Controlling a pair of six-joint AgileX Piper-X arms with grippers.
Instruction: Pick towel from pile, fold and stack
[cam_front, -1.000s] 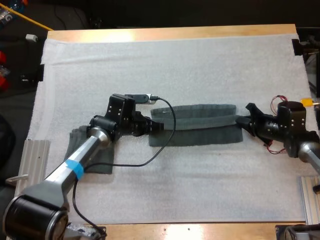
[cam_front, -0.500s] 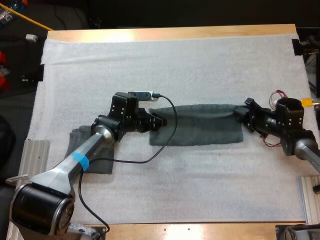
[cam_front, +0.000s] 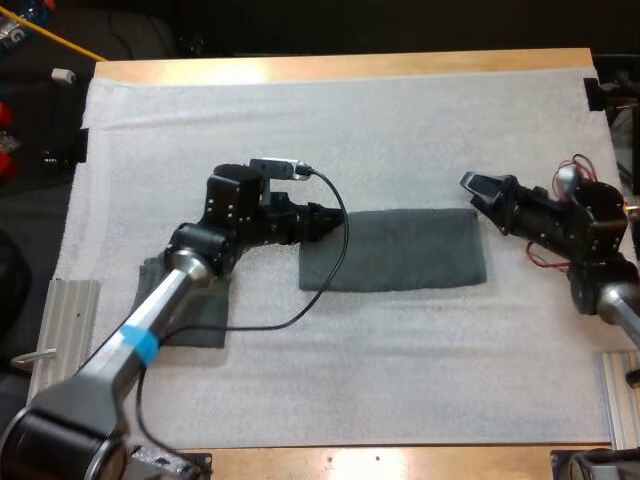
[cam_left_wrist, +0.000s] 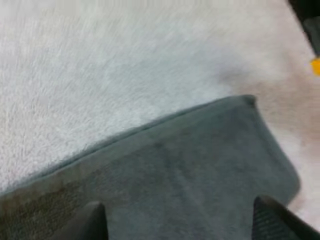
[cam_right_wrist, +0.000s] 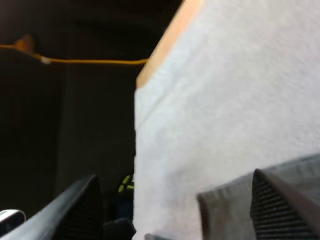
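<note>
A dark grey-green towel (cam_front: 400, 250) lies folded flat as a long rectangle in the middle of the white mat (cam_front: 350, 120). My left gripper (cam_front: 333, 214) hovers at the towel's left end, open; in the left wrist view its fingers (cam_left_wrist: 92, 222) stand wide apart above the towel (cam_left_wrist: 175, 170), clear of it. My right gripper (cam_front: 476, 185) is raised just past the towel's far right corner, open. Its fingers (cam_right_wrist: 280, 210) are spread, with a towel corner (cam_right_wrist: 225, 210) below them. A second grey-green towel (cam_front: 195, 325) lies partly under my left arm.
The mat covers most of the wooden table (cam_front: 340, 68). Metal rails sit at the left (cam_front: 70, 320) and right (cam_front: 622, 400) table edges. Dark space lies beyond the far side.
Both grippers opened and let go of the towel. They rose and moved toward the mat's far side. The towel's upper layer has settled flat into one rectangle.
</note>
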